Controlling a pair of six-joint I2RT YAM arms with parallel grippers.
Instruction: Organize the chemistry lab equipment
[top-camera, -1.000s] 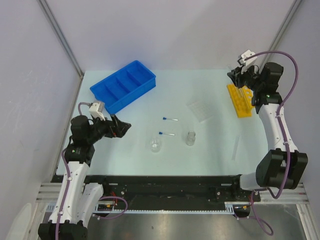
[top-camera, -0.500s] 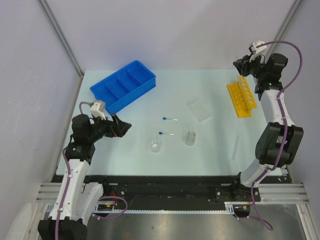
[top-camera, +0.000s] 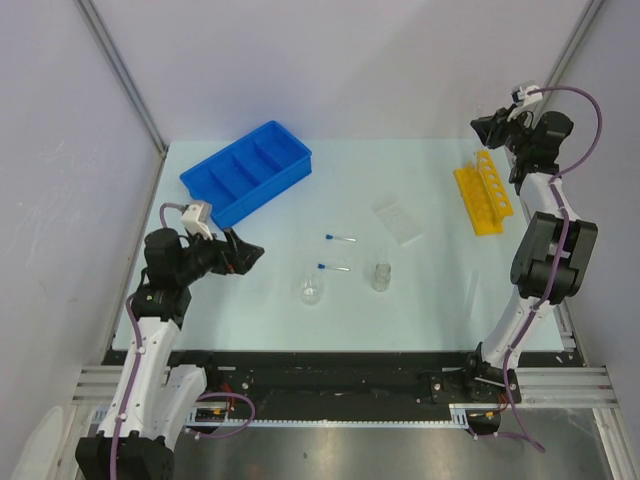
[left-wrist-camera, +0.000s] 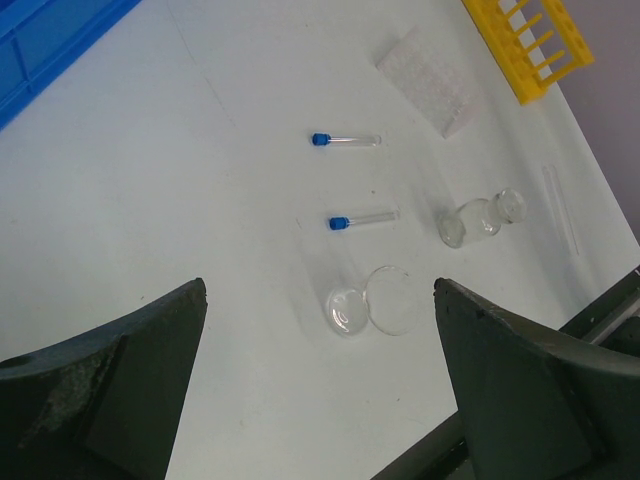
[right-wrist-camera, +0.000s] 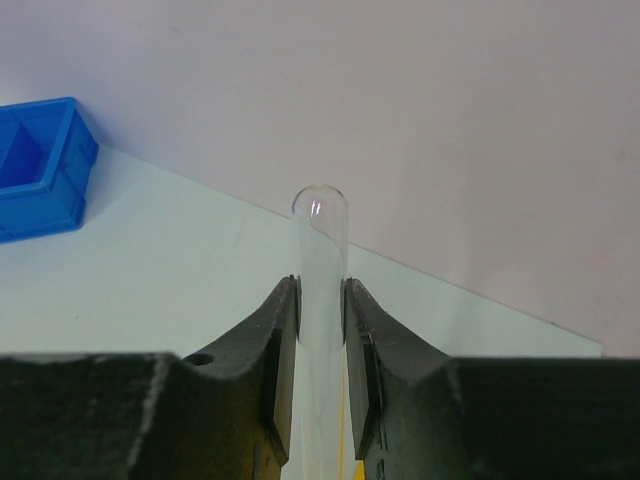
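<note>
Starting with containers: the blue divided tray (top-camera: 270, 188) sits at the table's (top-camera: 420, 170) far-left corner, its compartments showing only blue floor. The yellow holed rack (top-camera: 480, 200) lies near the right edge; its holes cannot be read. The beaker (top-camera: 312, 291) and vial (top-camera: 381, 277) sit mid-table, with the two blue-capped tubes (top-camera: 340, 238) and the clear plate (top-camera: 399, 221) behind them.

The right gripper (right-wrist-camera: 320, 300) is clamped on a long clear tube (right-wrist-camera: 320, 230), raised over the rack's far end, close to the corner walls. The tube's lower length shows below the fingers.

The left gripper (top-camera: 245, 256) hangs with its jaws spread wide over the near-left area. A second long tube (top-camera: 471, 295), faint, lies near the right edge.
</note>
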